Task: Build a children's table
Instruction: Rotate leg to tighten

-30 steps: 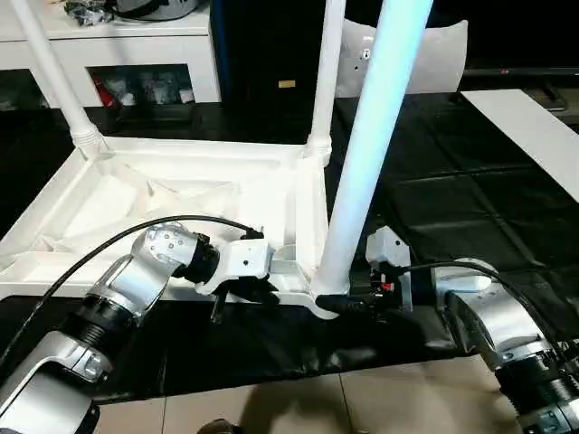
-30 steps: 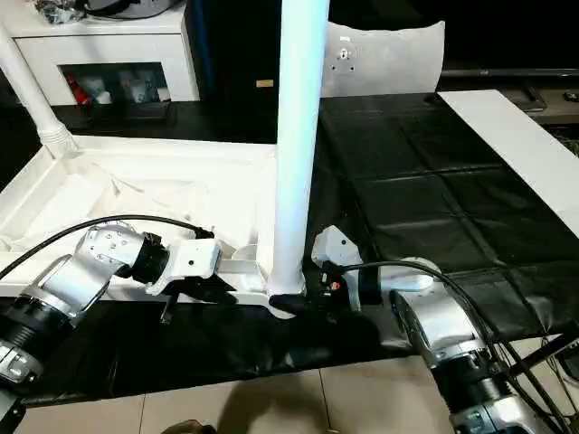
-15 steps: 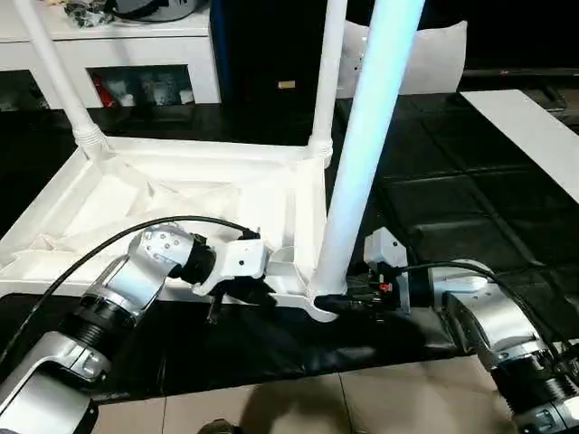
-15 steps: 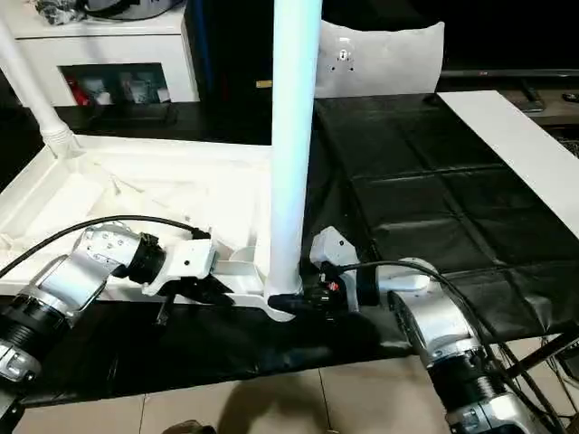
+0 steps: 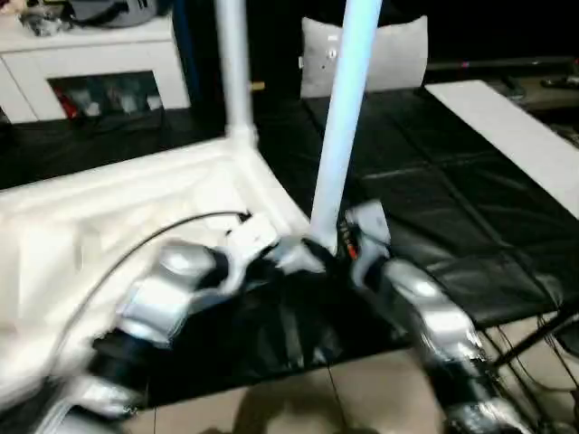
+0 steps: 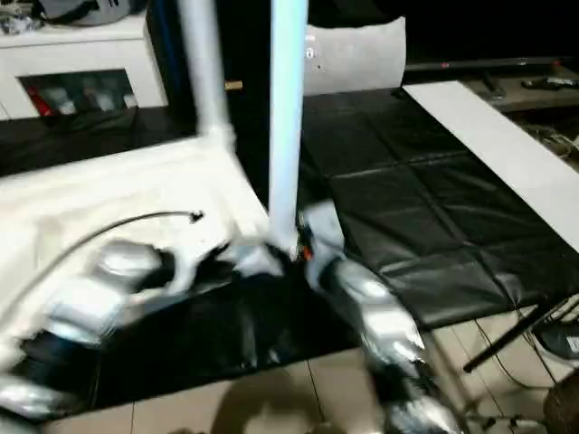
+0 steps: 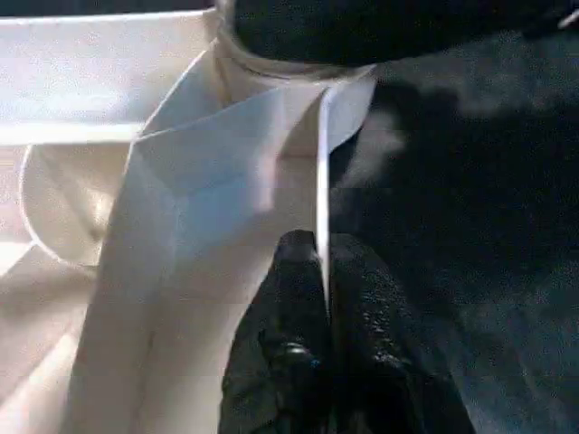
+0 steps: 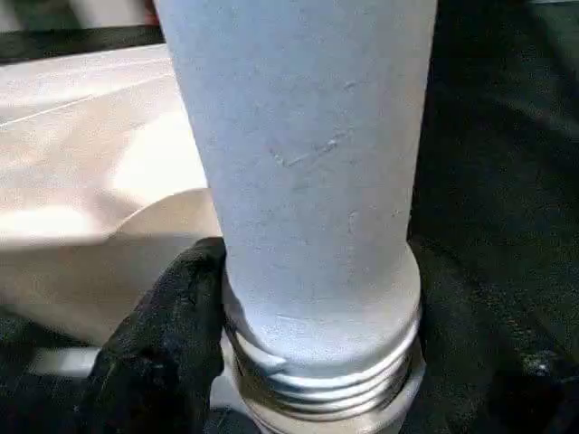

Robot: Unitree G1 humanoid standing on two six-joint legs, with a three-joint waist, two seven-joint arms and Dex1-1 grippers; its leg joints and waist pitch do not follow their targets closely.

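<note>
Table top: the white plastic rectangular table top [image 5: 109,194] is laid upside down on the black creased sheet [image 5: 470,226], its ribbed underside facing up.
Left gripper: the left gripper [image 7: 323,298] is pinched onto a thin upright plastic rib of the top, one textured black finger [image 7: 280,353] pressed on each face.
Far leg: a smooth white tapered tube leg [image 5: 233,68] is stood in a corner socket beyond the fingers.
Near leg: a second white tube leg [image 8: 308,181], with a ridged threaded collar at its base, is clasped between the fingers of the right gripper [image 8: 312,362] at the near corner.

White table top [image 5: 109,208] upside down on black mat, three legs [image 5: 342,117] upright in corner sockets.
</note>
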